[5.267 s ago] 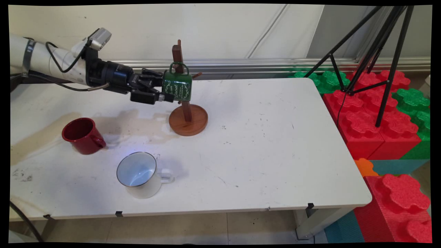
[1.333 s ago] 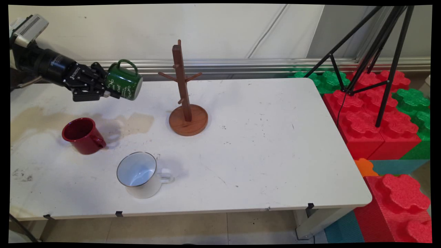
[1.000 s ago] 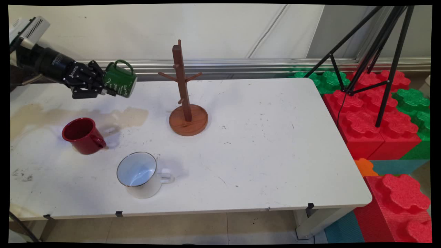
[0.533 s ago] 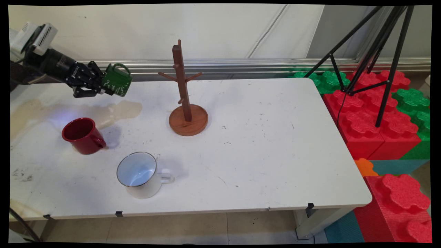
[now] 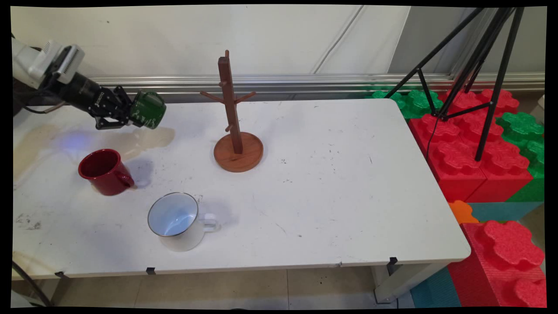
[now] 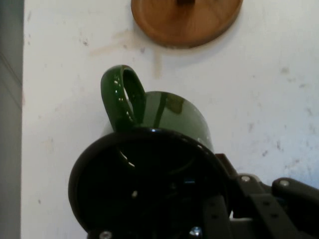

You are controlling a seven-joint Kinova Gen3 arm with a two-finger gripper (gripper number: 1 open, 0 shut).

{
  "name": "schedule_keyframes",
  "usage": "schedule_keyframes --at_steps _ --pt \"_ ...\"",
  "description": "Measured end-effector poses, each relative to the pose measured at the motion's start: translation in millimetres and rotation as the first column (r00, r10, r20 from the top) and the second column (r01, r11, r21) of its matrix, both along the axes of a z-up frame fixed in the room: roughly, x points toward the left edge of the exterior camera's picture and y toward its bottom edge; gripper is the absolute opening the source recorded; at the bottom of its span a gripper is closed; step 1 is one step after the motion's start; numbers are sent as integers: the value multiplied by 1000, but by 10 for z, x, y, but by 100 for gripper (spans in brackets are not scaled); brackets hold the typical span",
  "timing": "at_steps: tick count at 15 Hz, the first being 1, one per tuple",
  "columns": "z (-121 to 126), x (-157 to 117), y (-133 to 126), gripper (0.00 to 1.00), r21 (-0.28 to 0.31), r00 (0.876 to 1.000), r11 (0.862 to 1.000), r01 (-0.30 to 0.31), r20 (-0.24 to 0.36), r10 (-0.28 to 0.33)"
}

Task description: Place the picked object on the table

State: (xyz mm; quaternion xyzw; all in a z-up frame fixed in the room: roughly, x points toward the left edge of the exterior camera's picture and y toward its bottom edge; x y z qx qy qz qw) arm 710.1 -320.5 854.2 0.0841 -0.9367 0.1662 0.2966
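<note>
- A white enamel mug [image 5: 174, 221] stands upright on the tabletop [image 5: 340, 183], nearer the camera than the wooden mug tree [image 5: 231, 109] and to its left, its handle turned toward the tree's side.
- A red mug [image 5: 103, 171] sits further left of the tree, also on the near side, mouth up and well apart from the white one.
- A pale brown shadow [image 5: 148, 137] lies on the tabletop left of the tree's round base, between the red mug and the held mug.
- The mug tree stands upright on its base with every peg bare.
- The pincer [image 5: 126, 117] is clamped on a green mug [image 5: 149, 115] at its mouth end. It holds the mug left of the tree, about level with the lower pegs and seemingly clear of the tabletop.
- The hand view looks into the mug's dark mouth, with the handle [image 6: 122, 94] on the side toward the tree's base.
- The mug hangs tilted from a hold near its rim, so a firm hold and slow, level motion look like what keeps it from swinging or slipping.
- A black tripod [image 5: 475, 65] and red and green foam blocks [image 5: 471, 144] stand off the tabletop, far right of the tree, and a pale wall [image 5: 174, 39] rises behind it.
</note>
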Motion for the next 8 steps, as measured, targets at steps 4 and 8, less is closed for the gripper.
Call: schedule_keyframes --at_steps 4,8 --pt "-116 -3 -51 0 10 999 1000 3 47 -3" --pt "-207 17 -105 0 12 995 1000 12 101 -14"
